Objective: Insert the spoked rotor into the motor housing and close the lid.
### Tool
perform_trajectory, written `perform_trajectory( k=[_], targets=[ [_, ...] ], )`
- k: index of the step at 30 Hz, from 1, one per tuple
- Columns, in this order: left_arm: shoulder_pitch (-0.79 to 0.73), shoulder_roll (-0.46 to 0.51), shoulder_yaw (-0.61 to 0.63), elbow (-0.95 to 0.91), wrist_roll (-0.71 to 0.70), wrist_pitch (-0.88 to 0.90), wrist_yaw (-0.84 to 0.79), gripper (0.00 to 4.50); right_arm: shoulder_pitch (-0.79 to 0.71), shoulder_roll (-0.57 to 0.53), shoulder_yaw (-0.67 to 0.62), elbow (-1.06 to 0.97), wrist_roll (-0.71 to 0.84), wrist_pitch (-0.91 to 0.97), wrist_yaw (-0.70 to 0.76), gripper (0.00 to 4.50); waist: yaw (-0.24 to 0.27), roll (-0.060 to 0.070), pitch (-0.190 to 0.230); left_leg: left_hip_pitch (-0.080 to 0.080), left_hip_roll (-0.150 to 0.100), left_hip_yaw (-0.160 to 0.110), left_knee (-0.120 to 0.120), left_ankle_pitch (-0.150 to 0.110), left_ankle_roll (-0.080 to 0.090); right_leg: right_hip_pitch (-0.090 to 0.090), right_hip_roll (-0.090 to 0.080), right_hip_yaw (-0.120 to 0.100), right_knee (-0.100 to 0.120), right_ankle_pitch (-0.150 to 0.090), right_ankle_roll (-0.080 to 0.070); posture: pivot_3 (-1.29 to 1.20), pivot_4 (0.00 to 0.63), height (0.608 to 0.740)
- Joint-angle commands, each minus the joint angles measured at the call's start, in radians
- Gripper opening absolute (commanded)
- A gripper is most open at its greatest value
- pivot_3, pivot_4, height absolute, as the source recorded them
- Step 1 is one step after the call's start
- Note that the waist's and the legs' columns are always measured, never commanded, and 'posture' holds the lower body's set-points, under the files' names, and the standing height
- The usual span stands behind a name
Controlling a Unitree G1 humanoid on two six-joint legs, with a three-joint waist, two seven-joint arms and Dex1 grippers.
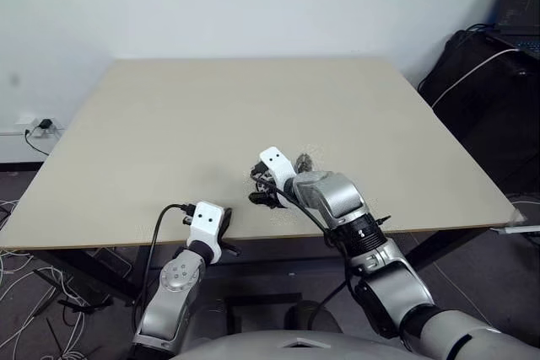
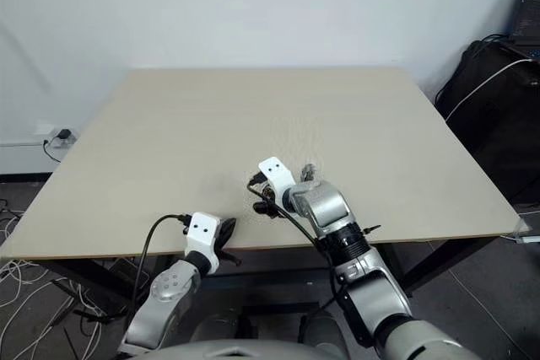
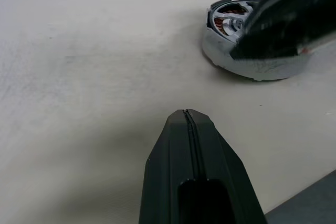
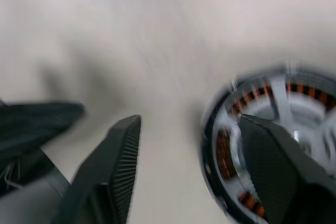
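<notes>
From the head cameras I saw a broad, matte beige table (image 1: 253, 115) with the right gripper (image 1: 268, 185) reaching in over its near middle, its white wrist block and silver forearm hiding most of what lay beneath, so that only a small grey glint showed past the wrist. The wrist cameras gave me what the head views could not. Through the right wrist view I had the motor housing (image 4: 265, 145) close up, though blurred: a round shallow metal body with a dark rim, orange-copper windings ringing the inside, and the pale spoked rotor (image 4: 294, 106) lying across its open top, silvery spokes running toward a centre hidden by one finger. That gripper's two black fingers (image 4: 118, 166) stood well apart, the ribbed pad of one over bare table and the other over the housing's face; they were spread and I could not see them clamping anything. The left wrist view showed the same housing (image 3: 231, 51) from the side, sitting flat on the table, its silver-grey wall dull and slightly scuffed, copper visible through the top, with the right gripper's dark finger crossing above it. The left gripper (image 3: 188, 114) rested near the table's front edge, well apart from the housing, its smooth black fingers pressed together with only a thin seam between them, holding nothing.
</notes>
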Motion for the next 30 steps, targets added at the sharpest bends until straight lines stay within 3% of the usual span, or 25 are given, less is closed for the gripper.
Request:
perform_trajectory(
  k=[1, 2, 5, 8, 12, 18, 25, 30],
  targets=[
    [-0.01, -0.006, 0.001, -0.028, -0.006, -0.019, -0.003, 0.0, -0.004, 0.027, -0.067, -0.143, 0.049, -0.149, -0.017, 3.0, 0.0, 0.0, 0.0, 0.0, 0.0, 0.0, 0.0, 0.0, 0.0, 0.0, 0.0, 0.0, 0.0, 0.0, 0.0, 0.0, 0.0, 0.74],
    [-0.011, -0.005, -0.001, -0.028, -0.005, -0.019, -0.005, 0.0, -0.001, 0.03, -0.084, -0.161, 0.04, -0.207, -0.046, 3.0, 0.0, 0.0, 0.0, -0.001, 0.0, 0.0, 0.0, 0.0, 0.0, 0.0, 0.0, 0.0, 0.0, 0.0, 0.0, 0.0, 0.0, 0.74],
    [-0.009, -0.002, -0.001, -0.03, -0.006, -0.017, -0.009, 0.0, -0.002, 0.043, -0.168, -0.179, 0.011, -0.327, -0.171, 2.37, 0.005, 0.0, 0.0, -0.001, 0.0, 0.0, 0.0, 0.0, 0.0, 0.0, 0.0, -0.001, -0.001, 0.0, 0.0, 0.0, 0.0, 0.74],
    [-0.009, -0.001, -0.003, -0.03, -0.005, -0.015, -0.012, 0.0, 0.001, 0.021, -0.238, -0.177, -0.026, -0.409, -0.279, 1.4, 0.01, 0.0, 0.0, 0.0, 0.0, 0.0, 0.0, 0.0, 0.0, 0.0, -0.001, -0.001, -0.001, 0.0, 0.001, 0.0, 0.0, 0.74],
    [-0.01, 0.001, -0.004, -0.031, -0.004, -0.013, -0.018, 0.0, 0.05, -0.103, -0.261, -0.142, -0.164, -0.527, -0.42, 0.07, 0.017, 0.0, 0.0, -0.001, -0.001, 0.001, 0.0, 0.0, 0.0, 0.0, -0.006, -0.001, -0.001, 0.0, 0.001, 0.0, 0.0, 0.74],
    [-0.012, 0.007, -0.007, -0.032, -0.002, -0.011, -0.03, 0.0, 0.21, -0.23, -0.243, -0.192, -0.29, -0.458, -0.483, 0.03, 0.01, 0.0, 0.0, 0.0, 0.0, 0.001, -0.003, 0.0, 0.0, 0.0, -0.005, 0.001, -0.002, -0.001, -0.002, 0.0, 0.0, 0.74],
    [-0.016, 0.017, -0.007, -0.033, -0.003, 0.0, -0.043, 0.0, 0.336, -0.269, -0.143, -0.41, -0.202, -0.139, -0.268, 0.03, 0.0, 0.001, 0.001, 0.004, 0.0, 0.001, -0.002, 0.0, 0.0, 0.003, 0.002, 0.001, 0.0, -0.003, 0.0, 0.0, 0.0, 0.74],
    [-0.025, 0.019, -0.01, -0.027, -0.003, 0.002, -0.049, 0.0, 0.312, -0.253, -0.141, -0.436, -0.145, -0.128, -0.218, 0.03, 0.006, -0.001, 0.002, 0.005, 0.0, 0.0, -0.001, 0.0, 0.0, 0.005, -0.006, -0.004, -0.001, -0.002, 0.003, 0.0, 0.0, 0.74]
  ],
)
